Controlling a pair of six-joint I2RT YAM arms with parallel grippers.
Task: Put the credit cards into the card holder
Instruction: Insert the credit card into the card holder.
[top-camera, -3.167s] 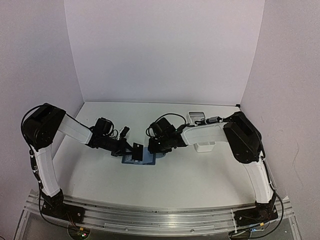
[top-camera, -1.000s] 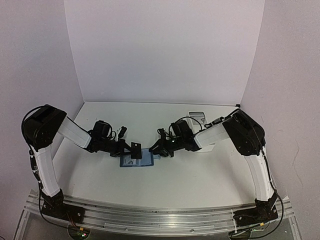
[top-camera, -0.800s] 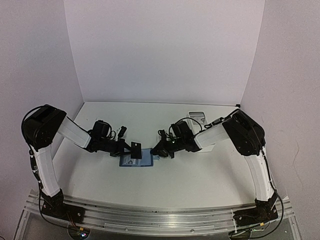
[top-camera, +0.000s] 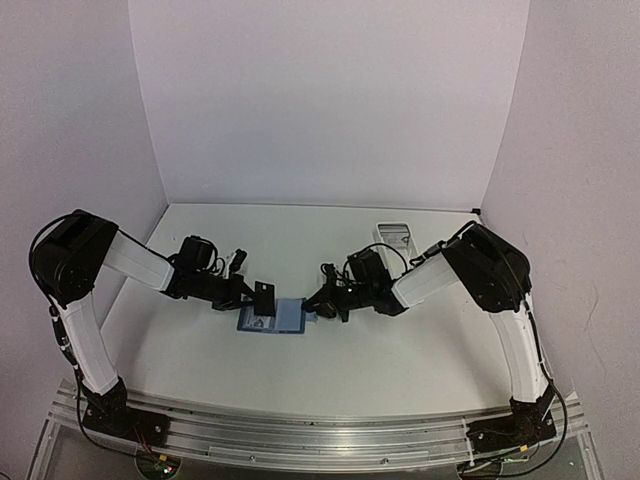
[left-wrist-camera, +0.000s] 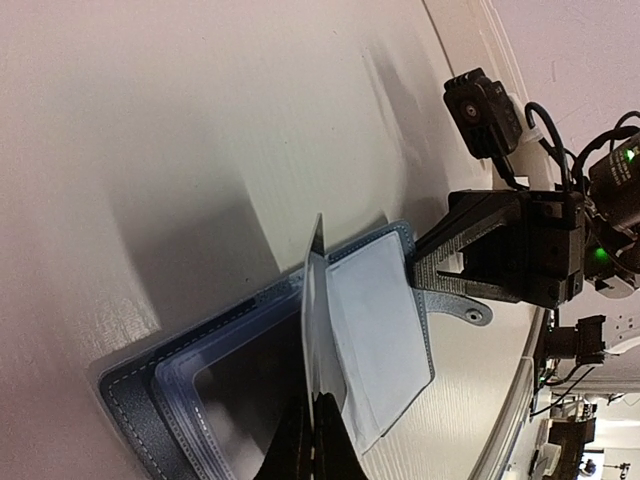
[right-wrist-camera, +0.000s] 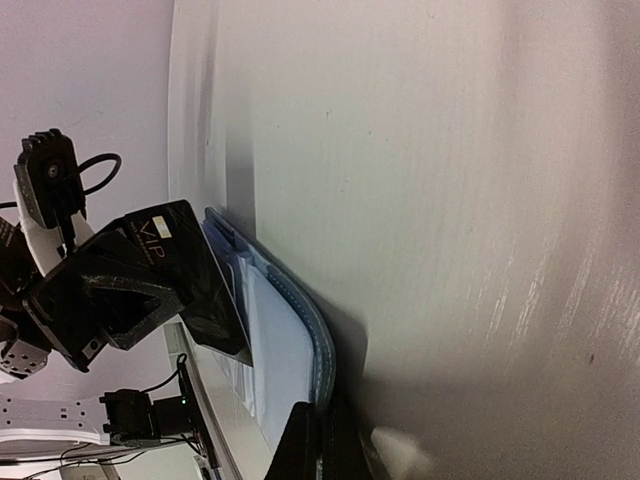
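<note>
The card holder (top-camera: 285, 318) lies open on the table, dark-blue cover with pale pocket pages. My left gripper (top-camera: 258, 297) is shut on a black credit card (top-camera: 264, 299) marked VIP and holds it upright over the holder's left half. In the left wrist view the card (left-wrist-camera: 311, 300) is edge-on, its lower edge at the fold beside a pale page (left-wrist-camera: 378, 335). My right gripper (top-camera: 318, 304) is shut on the holder's right edge, by the snap tab (left-wrist-camera: 470, 312). The right wrist view shows that pinched edge (right-wrist-camera: 305, 325) and the card (right-wrist-camera: 190, 270).
A long white tray (top-camera: 396, 236) stands at the back right, behind the right arm. The white side walls stand close on both sides. Both arms meet over the middle of the table.
The right gripper has pinched the holder's right edge. The left gripper has shifted the card slightly left over the holder.
</note>
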